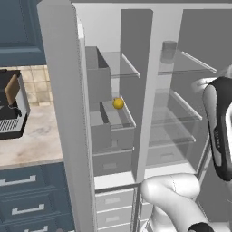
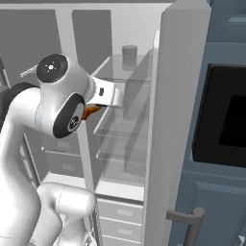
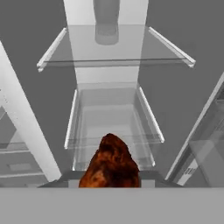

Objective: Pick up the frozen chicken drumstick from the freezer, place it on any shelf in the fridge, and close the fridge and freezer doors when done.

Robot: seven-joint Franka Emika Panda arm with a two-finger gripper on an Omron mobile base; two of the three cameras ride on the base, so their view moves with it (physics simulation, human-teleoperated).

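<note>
The frozen chicken drumstick [image 3: 111,164], an orange-brown lumpy piece, sits at the bottom of the hand view, and my gripper [image 2: 96,107] is shut on it; the piece hides the fingertips. In the right base view the drumstick [image 2: 89,113] peeks out under the white hand, in front of the open fridge [image 2: 120,139]. The hand faces the fridge's middle glass shelf [image 3: 111,131], with the drumstick held in the air before it. The freezer [image 1: 111,113] is the narrower compartment on the left. Both doors stand open: the freezer door [image 1: 63,113] and the fridge door [image 2: 178,120].
A grey cylinder [image 3: 106,22] stands on the fridge's top shelf. A yellow ball [image 1: 118,103] lies on a freezer shelf. The centre divider [image 1: 147,99] separates the compartments. A counter with an appliance [image 1: 11,106] lies left; a dark oven front [image 2: 223,120] is right.
</note>
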